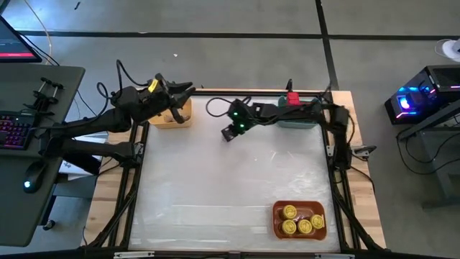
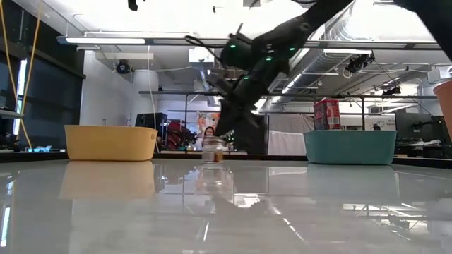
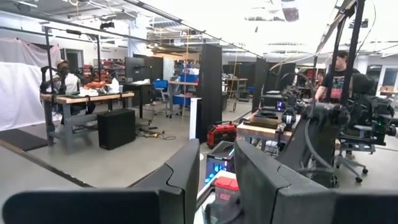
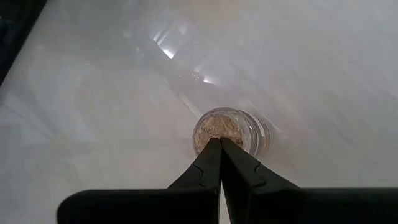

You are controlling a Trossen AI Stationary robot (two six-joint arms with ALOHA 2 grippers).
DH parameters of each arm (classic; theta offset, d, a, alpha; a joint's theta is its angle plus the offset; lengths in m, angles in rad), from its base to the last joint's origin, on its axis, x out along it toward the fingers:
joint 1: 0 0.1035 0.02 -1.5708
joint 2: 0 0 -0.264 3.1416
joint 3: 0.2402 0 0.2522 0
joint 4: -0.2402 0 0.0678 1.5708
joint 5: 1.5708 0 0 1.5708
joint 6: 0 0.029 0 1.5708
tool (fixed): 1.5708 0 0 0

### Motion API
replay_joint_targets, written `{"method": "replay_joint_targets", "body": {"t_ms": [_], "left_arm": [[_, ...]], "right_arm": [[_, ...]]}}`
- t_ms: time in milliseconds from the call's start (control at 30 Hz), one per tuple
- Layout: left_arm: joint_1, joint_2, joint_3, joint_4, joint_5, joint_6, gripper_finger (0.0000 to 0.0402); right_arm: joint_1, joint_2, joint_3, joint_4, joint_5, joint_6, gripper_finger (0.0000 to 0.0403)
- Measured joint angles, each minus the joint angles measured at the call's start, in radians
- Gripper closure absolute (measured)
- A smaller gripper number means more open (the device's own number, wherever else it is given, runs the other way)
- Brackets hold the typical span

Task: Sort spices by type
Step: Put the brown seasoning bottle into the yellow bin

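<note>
Closed jaws mark the right gripper [image 4: 220, 144]: its two dark fingers meet tip to tip with nothing between them, poised directly over a small tan-brown jar [image 4: 227, 131] that stands upright on the white table [image 1: 215, 194] near its far edge, between the yellow bin [image 2: 111, 142] and the teal bin [image 2: 349, 147]. From the wrist view the shut tips look to be at or just above the jar's mouth, though whether they touch it I cannot say. Holding pinched fingers over a loose jar suggests either a jar just set down or a nudge to come, since a pickup would call for spread fingers first. The left gripper [image 3: 214, 180] hangs over the yellow bin at the table's far left corner, its jaws standing a little apart with nothing visibly between them, pointing level toward the room rather than down at the work; that reads as a waiting pose. The sorting already shows in the layout: yellow-lidded jars [image 1: 300, 221] lie grouped in the orange bin [image 1: 277, 223] at the near right, and a red tin [image 2: 326, 113] stands in the teal bin. By that logic the lone tan-brown jar probably belongs in the yellow bin, so the task looks close to finished.
</note>
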Motion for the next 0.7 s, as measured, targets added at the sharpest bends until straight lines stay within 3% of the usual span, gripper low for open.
{"method": "replay_joint_targets", "body": {"t_ms": [367,700], "left_arm": [[-0.016,-0.027,0.0,-0.005,-0.001,0.0,0.0314],[-0.026,-0.07,0.0,-0.107,-0.037,0.001,0.0314]], "right_arm": [[0.031,0.263,0.41,-0.119,-0.11,-0.099,0.0403],[0.097,0.391,0.622,-0.178,-0.178,-0.196,0.0403]]}}
